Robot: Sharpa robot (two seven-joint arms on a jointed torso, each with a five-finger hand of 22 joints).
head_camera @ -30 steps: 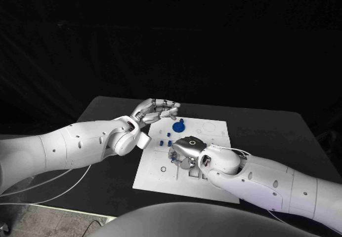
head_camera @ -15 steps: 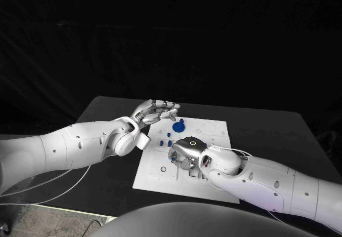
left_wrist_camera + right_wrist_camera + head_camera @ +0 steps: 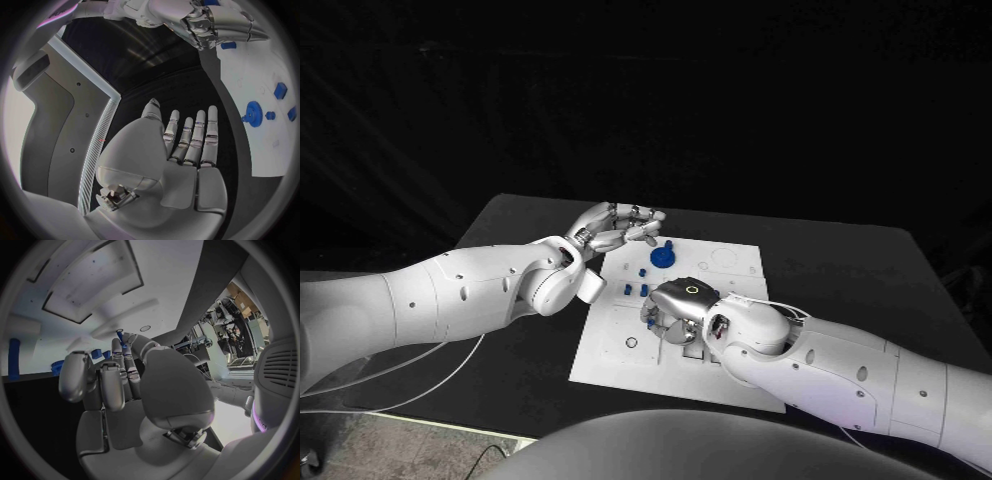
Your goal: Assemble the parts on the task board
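- The task board lies mid-frame on my black desk, long axis running from the frame's bottom to its top.
- My left hand hangs above the board's upper-left corner, fingers spread, gripping nothing.
- My right hand is on the board's centre, fingers curled down among blue parts; I cannot tell whether it grips one.
- A blue gear lies near the board's top edge.

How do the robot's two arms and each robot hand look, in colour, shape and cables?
Both arms are smooth, rounded white shells with small dark dots. The left arm has thin pale cables hanging beneath it; the right arm has thin wires near its wrist. Each robot hand is silver metal with segmented fingers: left robot hand, right robot hand, whose back bears a small ring mark.
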